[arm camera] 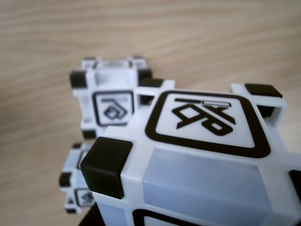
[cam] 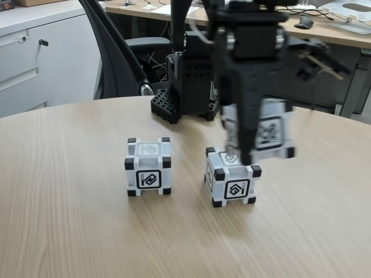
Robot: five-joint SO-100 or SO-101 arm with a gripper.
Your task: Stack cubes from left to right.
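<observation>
Held cube: the white translucent plastic cube with black corner blocks and a black-framed symbol [cam: 271,134] sits clamped in my gripper, lifted clear of the table; in the wrist view it [arm camera: 202,155] is the nearest thing to me, one symbol face turned up toward the lens, blurred at the near corner.
My gripper: my black two-finger gripper [cam: 248,155] is clenched on that cube, fingers pointing down along its side in the fixed view; the picture is smeared here, so I cannot make out the exact contact of the pads.
Cube below me: a second like white cube with black corners [cam: 232,176] stands on the table just under my fingertips and the held cube, down and to the left of it in the fixed view; whether the two touch I cannot tell. In the wrist view it [arm camera: 109,96] lies just beyond the held cube's edge.
Farther cube: the third like white cube [cam: 148,167] stands upright, well to the left of my fingers in the fixed view, apart from the others; in the wrist view it [arm camera: 80,183] peeks out at the lower left.
Surface: a light wood-grain round table [cam: 69,231].
Behind me: my black arm base [cam: 185,87] and a black office chair [cam: 116,52].
</observation>
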